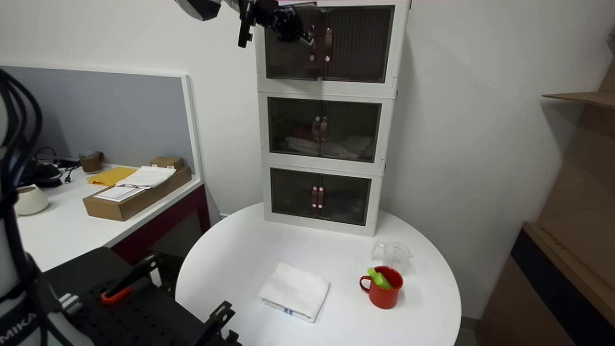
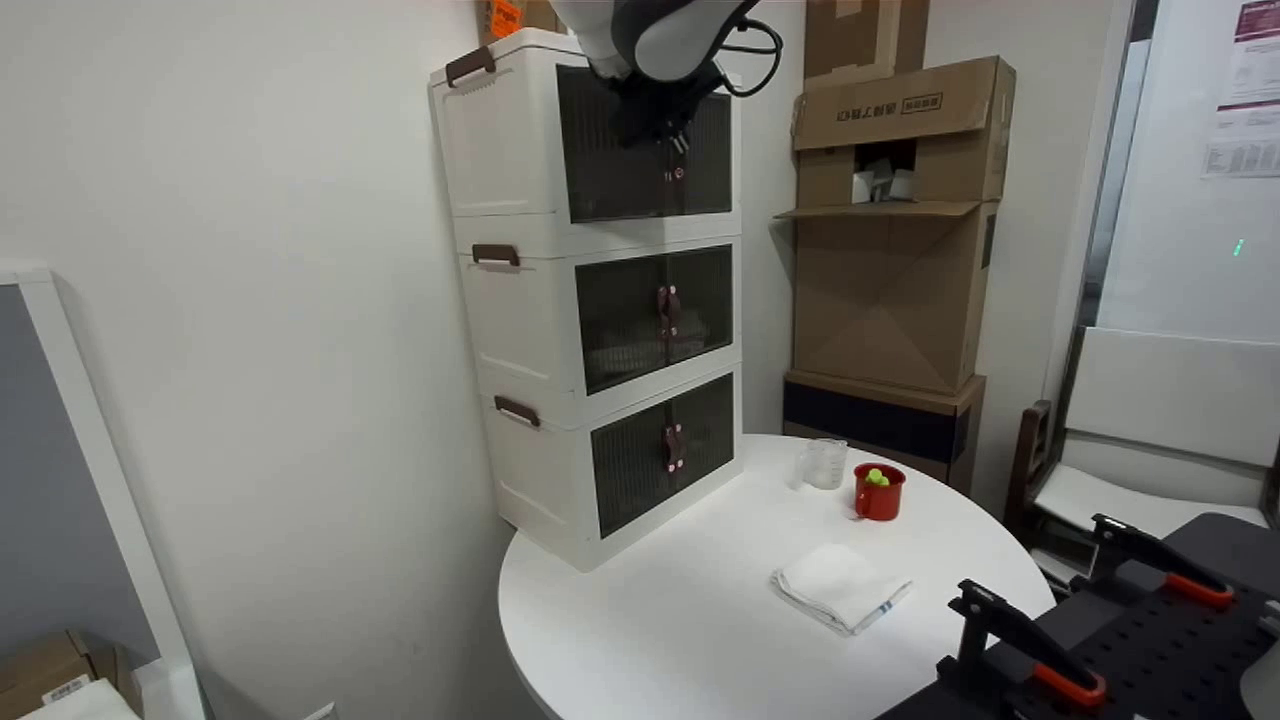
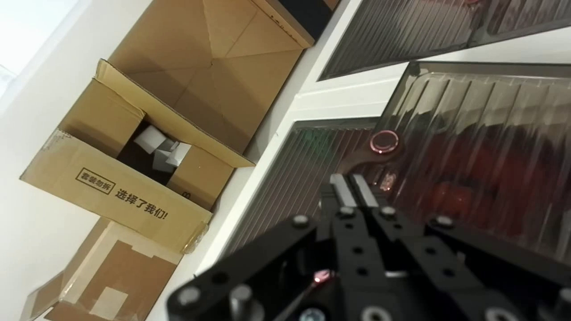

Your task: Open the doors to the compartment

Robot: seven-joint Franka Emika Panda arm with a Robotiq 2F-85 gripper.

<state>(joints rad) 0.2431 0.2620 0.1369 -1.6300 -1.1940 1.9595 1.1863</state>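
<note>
Doors (image 1: pixel 336 45) front the top-tier compartment (image 1: pixel 331 88): left to right in an exterior view, you have your closed claw (image 1: pixel 306 39) before the left panel (image 1: pixel 290 65), its inner edge ajar, then the right panel (image 1: pixel 362 43), flush, and bare wall, then cardboard boxes beyond.

In an exterior view "MIKA" can be read on the arm (image 1: pixel 17 329). In the wrist view a box (image 3: pixel 116 192) bears "套装勿拆" in a frame and, beside it, "选择了我们!", well in from its edges. Poster (image 2: pixel 1243 95) and orange sticker (image 2: pixel 505 18): too small to read.
</note>
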